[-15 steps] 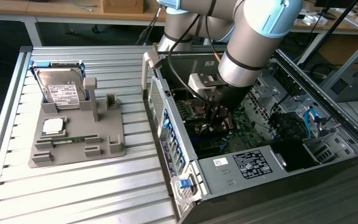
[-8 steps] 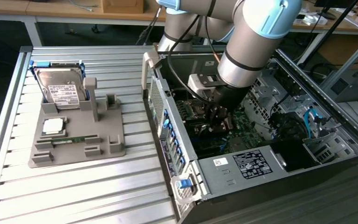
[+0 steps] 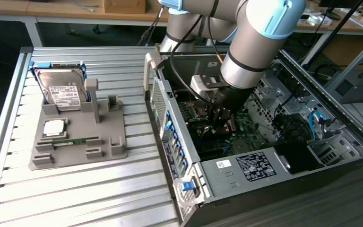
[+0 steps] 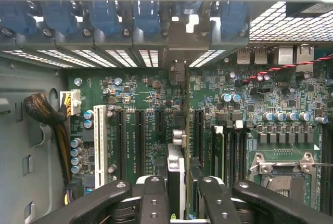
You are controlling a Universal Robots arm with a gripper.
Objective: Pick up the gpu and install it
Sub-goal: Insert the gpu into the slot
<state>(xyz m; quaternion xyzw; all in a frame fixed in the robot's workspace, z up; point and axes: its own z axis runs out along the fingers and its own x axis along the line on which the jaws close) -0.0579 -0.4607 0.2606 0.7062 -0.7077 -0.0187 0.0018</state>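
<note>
Wrist view: the black two-finger gripper [image 4: 180, 183] is seen closed on the gpu [image 4: 177, 154], a thin flat green circuit card that is held on its edge between the two black metal fingers [image 4: 155, 199]. The card is positioned upright just over the green motherboard [image 4: 140, 91], in line with the long black expansion slots [image 4: 138, 141]. Whether it is seated in a slot cannot be told. A row of blue plastic latches [image 4: 104, 16] is seen along the case wall.

In the exterior view, the gripper [image 3: 222, 120] is found deep inside the open grey computer case [image 3: 226, 179], which is laid on its side on the slatted aluminium table [image 3: 74, 203]. On the exterior view's left, well apart from the case, a grey moulded tray [image 3: 74, 156] is seen with a silver boxy hard drive [image 3: 64, 92] stood in it.
</note>
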